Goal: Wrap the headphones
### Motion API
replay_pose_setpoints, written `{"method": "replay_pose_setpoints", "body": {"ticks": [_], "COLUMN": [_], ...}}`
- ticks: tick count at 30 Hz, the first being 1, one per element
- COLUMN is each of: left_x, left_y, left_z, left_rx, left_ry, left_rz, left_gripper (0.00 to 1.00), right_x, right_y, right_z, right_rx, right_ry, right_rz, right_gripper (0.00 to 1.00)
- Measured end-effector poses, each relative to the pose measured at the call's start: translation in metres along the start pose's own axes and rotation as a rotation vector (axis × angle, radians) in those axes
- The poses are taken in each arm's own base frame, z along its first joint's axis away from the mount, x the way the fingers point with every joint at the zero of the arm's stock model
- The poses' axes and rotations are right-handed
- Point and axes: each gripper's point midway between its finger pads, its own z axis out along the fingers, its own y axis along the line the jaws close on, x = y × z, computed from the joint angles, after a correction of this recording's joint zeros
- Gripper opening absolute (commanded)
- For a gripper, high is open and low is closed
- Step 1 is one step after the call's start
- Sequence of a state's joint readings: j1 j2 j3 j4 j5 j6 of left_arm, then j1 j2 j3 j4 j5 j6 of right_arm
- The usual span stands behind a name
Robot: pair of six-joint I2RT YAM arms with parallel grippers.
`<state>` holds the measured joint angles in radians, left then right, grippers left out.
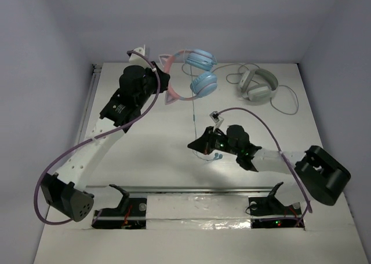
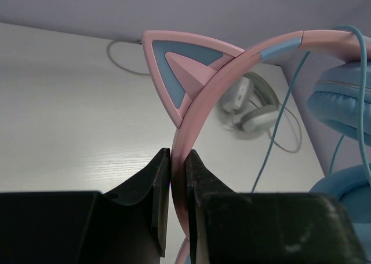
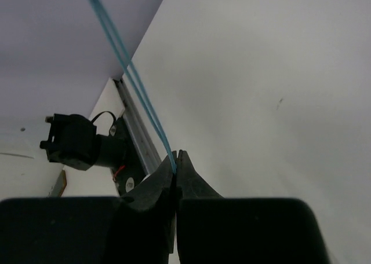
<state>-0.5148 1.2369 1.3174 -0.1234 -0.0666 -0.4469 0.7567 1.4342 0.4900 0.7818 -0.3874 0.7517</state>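
- headphones (image 1: 194, 73) at far middle of counter (image 1: 145, 160), held up on edge, earcups (image 1: 203, 84) on the right of the band (image 2: 194, 116)
- left tool (image 2: 178, 160) clamped on the pink band just below a cat ear (image 2: 179, 67); grip looks firm
- right tool (image 3: 175, 162) pinched on the cable (image 3: 136, 90) at mid counter, well apart from the earcups; two strands leave its tips, so probably a doubled run
- cable runs from the earcups to right tool, looks fairly taut
- step in hand, my guess: lead the cable round the headphones
- to do it well: left tool holds the band steady with no twist; right tool sweeps a wide arc with light tension, no yank at the cup joint, turns laid side by side
- risk: thin cable may slip from the tips; steer away from grey headphones (image 1: 257, 84)
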Motion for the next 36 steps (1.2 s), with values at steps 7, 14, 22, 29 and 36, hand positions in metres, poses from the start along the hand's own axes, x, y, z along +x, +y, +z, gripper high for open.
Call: {"method": "replay_pose_setpoints", "body": {"ticks": [7, 14, 22, 29, 36], "left_x": [0.024, 0.066, 0.144, 0.192, 0.219], "left_y": [0.053, 0.099, 0.122, 0.105, 0.091], "left_z": [0.024, 0.022, 0.002, -0.007, -0.025], "left_rx": [-0.212, -0.407, -0.539, -0.495, -0.396], "left_ry": [-0.007, 0.032, 0.198, 0.333, 0.474], "left_rz": [0.016, 0.102, 0.273, 0.402, 0.508], "left_gripper": [0.00, 0.00, 0.00, 0.00, 0.00], "right_x": [0.009, 0.009, -0.041, -0.063, -0.070], "right_y": [0.028, 0.039, 0.085, 0.075, 0.041], "right_z": [-0.027, -0.055, -0.074, -0.075, -0.065], "right_rx": [0.064, 0.180, 0.234, 0.371, 0.538], "right_ry": [0.020, 0.112, 0.138, 0.166, 0.230], "right_rz": [-0.025, -0.053, -0.174, -0.280, -0.382], "right_gripper": [0.00, 0.00, 0.00, 0.00, 0.00]}}
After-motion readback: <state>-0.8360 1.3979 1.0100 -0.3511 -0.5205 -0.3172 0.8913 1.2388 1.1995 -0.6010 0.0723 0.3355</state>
